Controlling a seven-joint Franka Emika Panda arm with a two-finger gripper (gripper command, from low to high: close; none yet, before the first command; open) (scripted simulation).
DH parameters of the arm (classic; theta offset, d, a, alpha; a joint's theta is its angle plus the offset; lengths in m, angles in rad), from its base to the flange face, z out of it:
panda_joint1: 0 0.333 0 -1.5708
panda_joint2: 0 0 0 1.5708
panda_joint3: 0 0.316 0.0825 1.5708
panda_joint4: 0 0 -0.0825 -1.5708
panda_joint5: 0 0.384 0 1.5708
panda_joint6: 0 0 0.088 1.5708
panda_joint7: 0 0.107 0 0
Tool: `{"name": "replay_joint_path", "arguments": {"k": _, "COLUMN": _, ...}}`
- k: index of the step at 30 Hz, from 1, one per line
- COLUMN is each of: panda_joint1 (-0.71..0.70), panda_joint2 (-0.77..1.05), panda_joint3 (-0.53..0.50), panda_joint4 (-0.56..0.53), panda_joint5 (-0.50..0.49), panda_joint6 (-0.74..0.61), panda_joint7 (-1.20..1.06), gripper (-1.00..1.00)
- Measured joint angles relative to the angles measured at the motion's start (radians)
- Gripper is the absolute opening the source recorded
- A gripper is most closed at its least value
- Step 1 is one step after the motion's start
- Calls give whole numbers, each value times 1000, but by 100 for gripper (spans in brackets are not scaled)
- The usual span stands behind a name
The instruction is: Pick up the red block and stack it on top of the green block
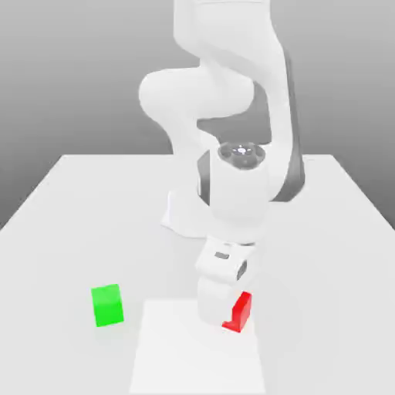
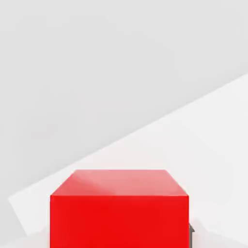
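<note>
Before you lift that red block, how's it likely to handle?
The red block will probably stay stiff, given its crisp straight edges. Its flat faces suggest it wouldn't roll. Being as tall as wide, the cube seems unlikely to tip if nudged.

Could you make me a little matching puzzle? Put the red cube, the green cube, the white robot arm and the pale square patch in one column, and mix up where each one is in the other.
Things:
1. Plain red cube
2. Plain green cube
3. White robot arm
4. Pale square patch on the table

Places, in the exterior view:
A. Out beside the patch, toward the view's left
B. Right at the arm's lower end
C. Flat on the tabletop, at the front
D. Rising from the table behind both cubes

Right pairs: 1-B, 2-A, 3-D, 4-C
</note>
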Motion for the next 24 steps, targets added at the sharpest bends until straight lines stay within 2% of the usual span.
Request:
{"name": "replay_joint_path", "arguments": {"k": 7, "panda_joint1": -16, "panda_joint2": -220, "panda_joint3": -39, "panda_joint4": -31, "panda_joint5": -107, "panda_joint6": -188, "panda_joint7": 89, "gripper": -100}}
{"name": "replay_joint_path", "arguments": {"k": 18, "panda_joint1": -375, "panda_joint2": -346, "panda_joint3": -247, "panda_joint4": -10, "panda_joint5": -209, "panda_joint6": -327, "panda_joint7": 403, "gripper": -100}}
{"name": "replay_joint_path", "arguments": {"k": 24, "panda_joint1": -392, "panda_joint2": -277, "panda_joint3": -285, "panda_joint4": 1, "panda_joint5": -149, "panda_joint6": -270, "panda_joint7": 392, "gripper": -100}}
